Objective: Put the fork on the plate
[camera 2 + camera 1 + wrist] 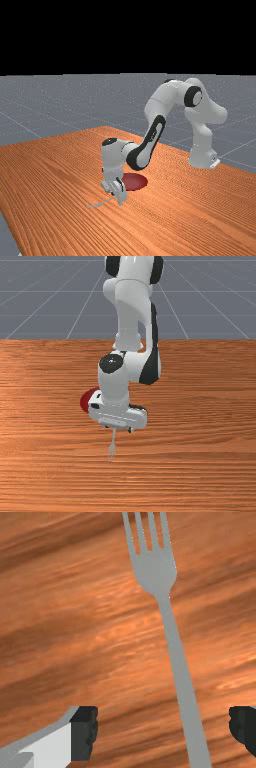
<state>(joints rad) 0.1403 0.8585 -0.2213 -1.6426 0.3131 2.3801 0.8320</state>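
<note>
There is one fork, which has four tines, and there is one red plate, making two pieces of tableware in all, a single piece of each kind. Besides those, the count comes to one wooden tabletop, one robot arm and one pincer with two fingers.

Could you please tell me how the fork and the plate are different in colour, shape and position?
The fork is grey; the plate is dark red.
The fork is long and narrow, with tines; the plate is round and broad.
The fork's handle runs between the pincer's open fingers; the plate lies outside them.
Both rest on the table.
</note>
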